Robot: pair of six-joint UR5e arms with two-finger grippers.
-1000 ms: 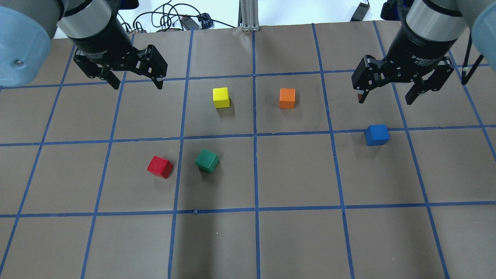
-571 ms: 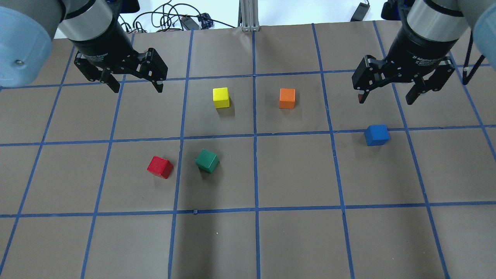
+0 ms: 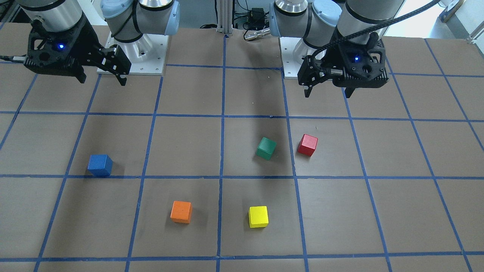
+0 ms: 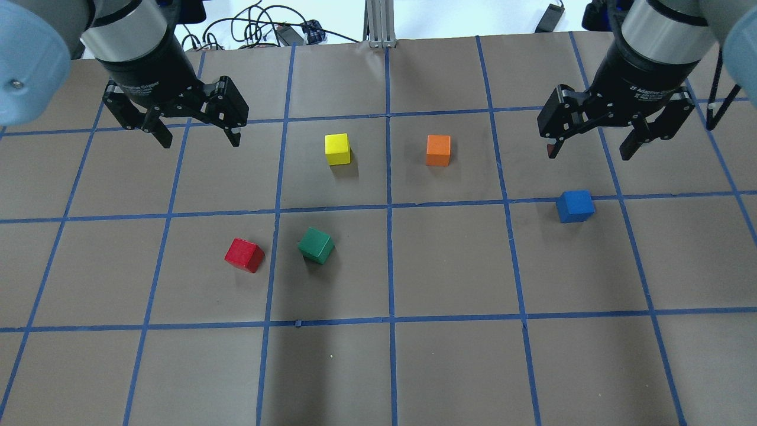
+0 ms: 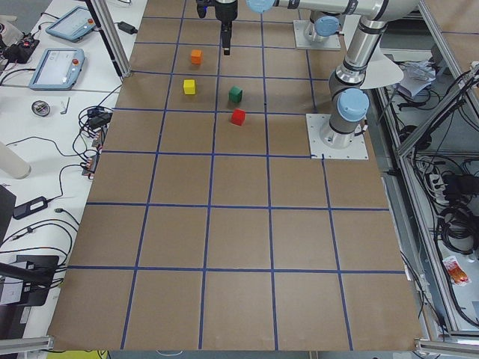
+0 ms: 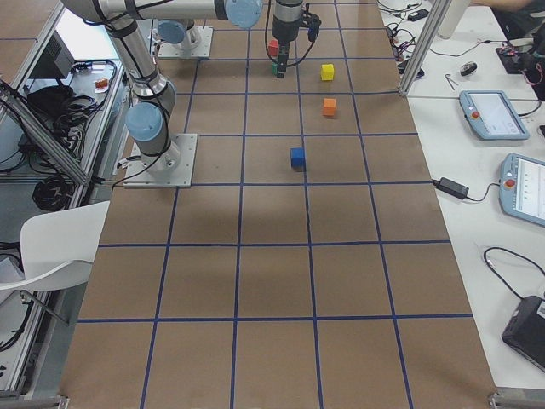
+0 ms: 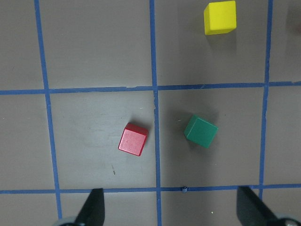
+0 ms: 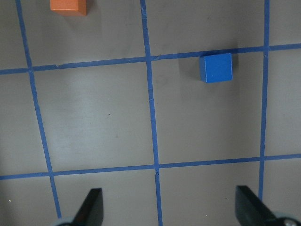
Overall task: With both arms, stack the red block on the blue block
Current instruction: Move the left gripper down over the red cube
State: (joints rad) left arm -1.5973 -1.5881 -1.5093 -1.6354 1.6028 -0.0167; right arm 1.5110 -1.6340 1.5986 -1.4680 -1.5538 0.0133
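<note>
The red block (image 4: 244, 255) lies on the table at the left of centre, next to a green cube; it also shows in the front view (image 3: 307, 145) and the left wrist view (image 7: 133, 139). The blue block (image 4: 575, 206) lies at the right, also in the front view (image 3: 100, 165) and the right wrist view (image 8: 216, 68). My left gripper (image 4: 196, 138) hangs open and empty high above the table, behind and left of the red block. My right gripper (image 4: 588, 149) hangs open and empty, above and behind the blue block.
A green cube (image 4: 316, 245) lies just right of the red block. A yellow cube (image 4: 337, 149) and an orange cube (image 4: 438, 150) lie near the middle. Blue tape lines grid the brown table. Cables lie past the far edge.
My left gripper has shifted a little to the left and toward the near side. The right gripper and all the cubes have stayed put.
</note>
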